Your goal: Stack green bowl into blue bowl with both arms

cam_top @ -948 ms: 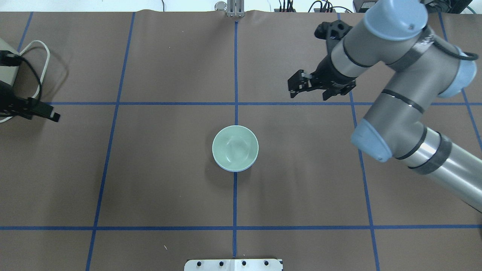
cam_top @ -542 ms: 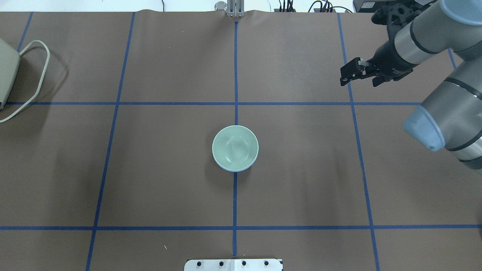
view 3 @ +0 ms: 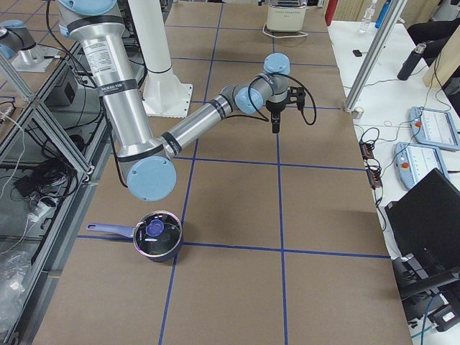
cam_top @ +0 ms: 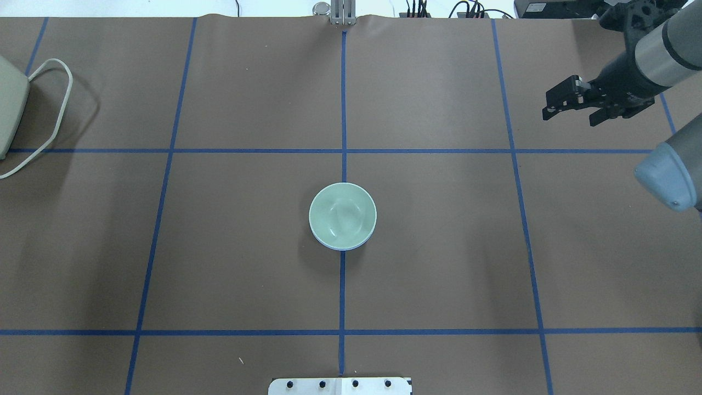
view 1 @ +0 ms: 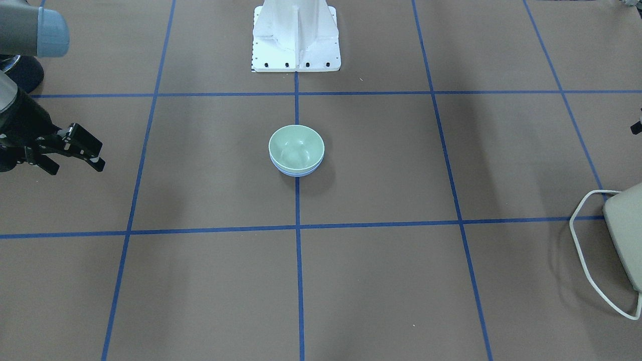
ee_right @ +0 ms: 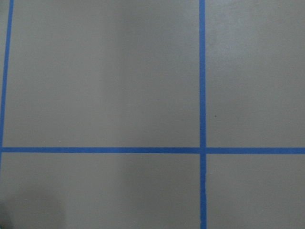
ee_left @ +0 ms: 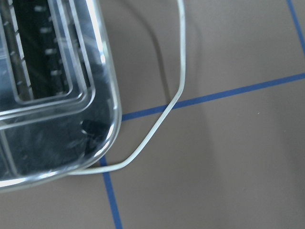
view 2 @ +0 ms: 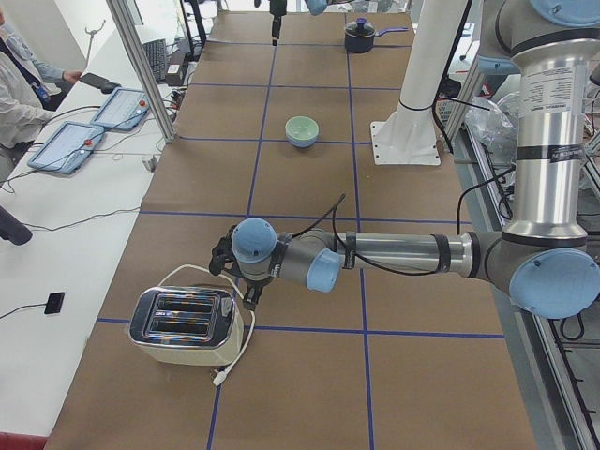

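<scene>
Brown paper covers the table (cam_top: 247, 99), and blue tape lines (cam_top: 343, 285) divide it into large squares. The right arm (cam_top: 666, 55) enters the overhead view at the upper right corner, well apart from the bowls. In the left side view the left arm (view 2: 394, 253) stretches low across the lower middle of the frame toward a toaster (view 2: 183, 323) at the lower left. A white pedestal base (view 1: 296, 35) stands at the top centre of the front-facing view.

At the centre of the overhead view, on the middle tape line, the green bowl (cam_top: 343, 214) sits upright, nested inside the blue bowl (cam_top: 343, 248). Only a thin crescent of the blue rim shows along its lower edge. A dark pot (view 3: 157, 237) sits at the lower left of the right side view.

The right gripper (cam_top: 559, 101) hangs above bare paper with its fingers spread and nothing between them. The left gripper (view 2: 251, 298) points down just beside the toaster's upper right corner; its fingers are apart.
</scene>
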{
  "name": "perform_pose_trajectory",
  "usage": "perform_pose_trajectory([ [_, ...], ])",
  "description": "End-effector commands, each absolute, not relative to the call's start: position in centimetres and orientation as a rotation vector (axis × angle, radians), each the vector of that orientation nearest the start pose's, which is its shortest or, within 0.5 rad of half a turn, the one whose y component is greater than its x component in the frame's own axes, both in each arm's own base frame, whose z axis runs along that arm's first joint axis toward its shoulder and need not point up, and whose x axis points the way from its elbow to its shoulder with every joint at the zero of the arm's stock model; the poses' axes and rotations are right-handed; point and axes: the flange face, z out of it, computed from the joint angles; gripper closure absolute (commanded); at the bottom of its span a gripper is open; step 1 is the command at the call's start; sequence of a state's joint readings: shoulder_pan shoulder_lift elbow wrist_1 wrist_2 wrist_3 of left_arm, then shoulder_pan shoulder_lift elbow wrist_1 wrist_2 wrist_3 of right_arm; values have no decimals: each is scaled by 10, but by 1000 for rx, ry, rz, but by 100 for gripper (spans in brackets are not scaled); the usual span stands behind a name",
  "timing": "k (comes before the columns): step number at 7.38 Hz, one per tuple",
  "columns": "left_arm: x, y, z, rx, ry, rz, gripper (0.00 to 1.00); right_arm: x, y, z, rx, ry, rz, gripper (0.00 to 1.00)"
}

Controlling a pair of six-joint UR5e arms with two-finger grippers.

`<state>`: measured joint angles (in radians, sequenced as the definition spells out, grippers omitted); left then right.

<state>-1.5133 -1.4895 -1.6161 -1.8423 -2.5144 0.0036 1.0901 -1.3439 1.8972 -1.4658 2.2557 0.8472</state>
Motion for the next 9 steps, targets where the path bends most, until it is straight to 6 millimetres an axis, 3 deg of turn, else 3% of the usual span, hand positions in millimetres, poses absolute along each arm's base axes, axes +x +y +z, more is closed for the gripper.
perform_pose_trajectory([
  [1, -30, -452, 650, 165, 935, 153, 2, -148, -503, 438, 72, -837, 103, 0],
  [3, -33, -427, 672, 126, 935, 131, 2, -85, -476, 503, 106, -771, -7, 0],
  [5, -34, -411, 687, 118, 931, 168, 2, -70, -468, 526, 100, -713, 17, 0],
  [7, -37, -405, 693, 114, 896, 162, 2, -57, -446, 563, 79, -653, -30, 0],
  [9, -41, -405, 694, 114, 894, 153, 2, -11, -442, 606, 79, -637, -81, 0],
])
